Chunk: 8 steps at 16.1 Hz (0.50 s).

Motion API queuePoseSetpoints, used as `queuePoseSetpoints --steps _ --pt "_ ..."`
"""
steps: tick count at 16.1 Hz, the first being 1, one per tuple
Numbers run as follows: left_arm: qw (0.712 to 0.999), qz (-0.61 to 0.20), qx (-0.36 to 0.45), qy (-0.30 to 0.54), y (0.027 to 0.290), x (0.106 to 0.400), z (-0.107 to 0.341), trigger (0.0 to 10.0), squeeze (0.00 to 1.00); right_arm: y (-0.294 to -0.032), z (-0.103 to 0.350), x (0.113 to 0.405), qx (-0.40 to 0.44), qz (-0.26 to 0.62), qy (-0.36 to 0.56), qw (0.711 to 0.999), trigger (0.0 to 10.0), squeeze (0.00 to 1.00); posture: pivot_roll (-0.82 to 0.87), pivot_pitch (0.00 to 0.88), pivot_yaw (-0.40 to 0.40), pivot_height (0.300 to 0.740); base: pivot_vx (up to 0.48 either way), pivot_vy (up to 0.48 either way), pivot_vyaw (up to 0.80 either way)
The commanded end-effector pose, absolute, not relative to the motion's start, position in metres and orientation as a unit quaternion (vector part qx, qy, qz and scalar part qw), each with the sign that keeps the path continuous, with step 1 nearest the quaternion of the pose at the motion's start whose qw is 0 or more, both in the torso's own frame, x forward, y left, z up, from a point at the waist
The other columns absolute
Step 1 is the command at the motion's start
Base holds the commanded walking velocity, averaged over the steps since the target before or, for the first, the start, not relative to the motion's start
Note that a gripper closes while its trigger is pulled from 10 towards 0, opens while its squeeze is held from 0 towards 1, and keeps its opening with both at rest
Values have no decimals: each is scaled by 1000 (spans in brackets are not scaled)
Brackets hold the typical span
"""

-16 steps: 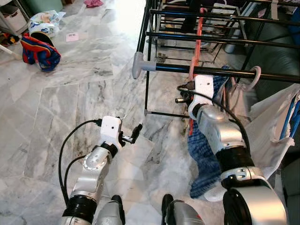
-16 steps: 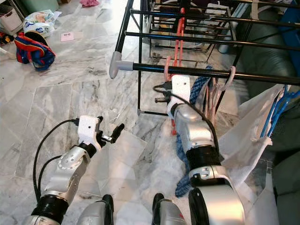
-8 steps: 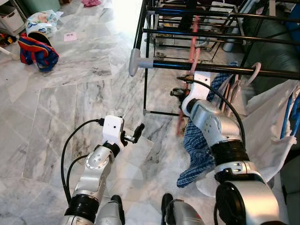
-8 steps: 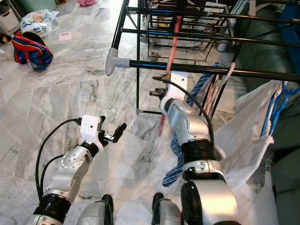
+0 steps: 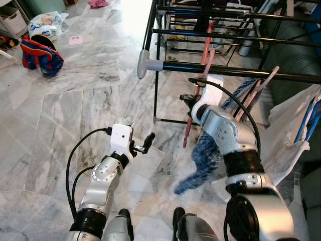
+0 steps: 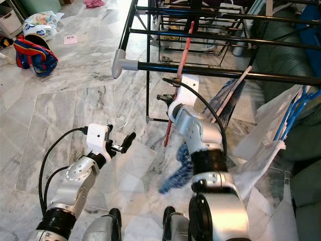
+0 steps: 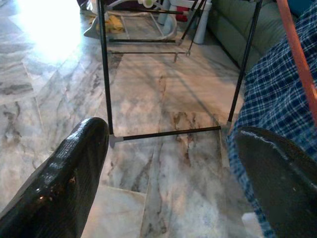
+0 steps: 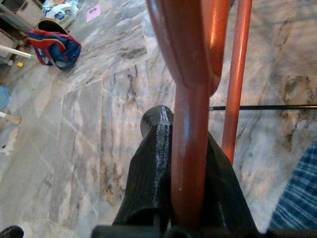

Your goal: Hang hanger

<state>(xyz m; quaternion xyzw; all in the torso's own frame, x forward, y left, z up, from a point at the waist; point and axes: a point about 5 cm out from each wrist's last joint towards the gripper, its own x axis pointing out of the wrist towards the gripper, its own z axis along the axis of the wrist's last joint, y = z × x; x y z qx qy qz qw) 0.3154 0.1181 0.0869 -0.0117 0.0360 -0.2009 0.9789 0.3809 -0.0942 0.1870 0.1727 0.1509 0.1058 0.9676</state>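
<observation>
In right end effector (image 8: 190,218): hanger (image 8: 190,99).

Daylight glare whitens the floor (image 5: 135,15) (swinging blue cloth (image 5: 200,163) blurred).

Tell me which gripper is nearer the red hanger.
Right. The right gripper is shut on the red hanger just under the rack bar. The left gripper is open, low over the floor, well apart from it.
</observation>
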Motion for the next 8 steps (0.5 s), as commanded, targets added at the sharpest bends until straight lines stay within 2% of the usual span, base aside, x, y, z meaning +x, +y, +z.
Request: queuePoseSetpoints --steps 1,5,8 --pt "979 -197 -9 50 120 312 80 10000 0 -93 197 376 166 115 125 971 10000 0 41 241 7 740 0 0 0" --pt "979 -196 -7 51 120 313 80 10000 0 -88 190 367 87 132 97 983 10000 0 40 234 11 740 0 0 0" --pt "979 -198 -7 50 120 314 80 10000 0 -90 193 363 105 127 86 983 10000 0 38 231 11 740 0 0 0"
